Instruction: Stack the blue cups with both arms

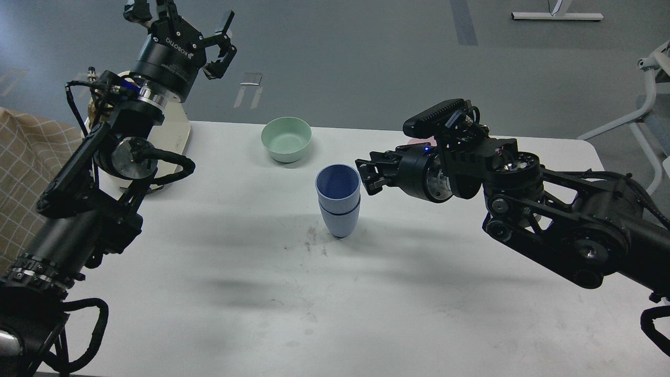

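Two blue cups stand nested and upright at the middle of the white table [419, 293]. The upper cup [337, 189] sits inside the lower cup [339, 224]. My right gripper [367, 176] is open and empty, just right of the upper cup's rim and apart from it. My left gripper [180, 18] is open and empty, raised high at the far left, well away from the cups.
A mint-green bowl [286, 139] stands behind and left of the cups. A bit of pink [417, 141] shows behind my right arm. A cream-coloured object [175, 137] lies at the table's back left, and a checked cloth [23, 173] is off its left edge.
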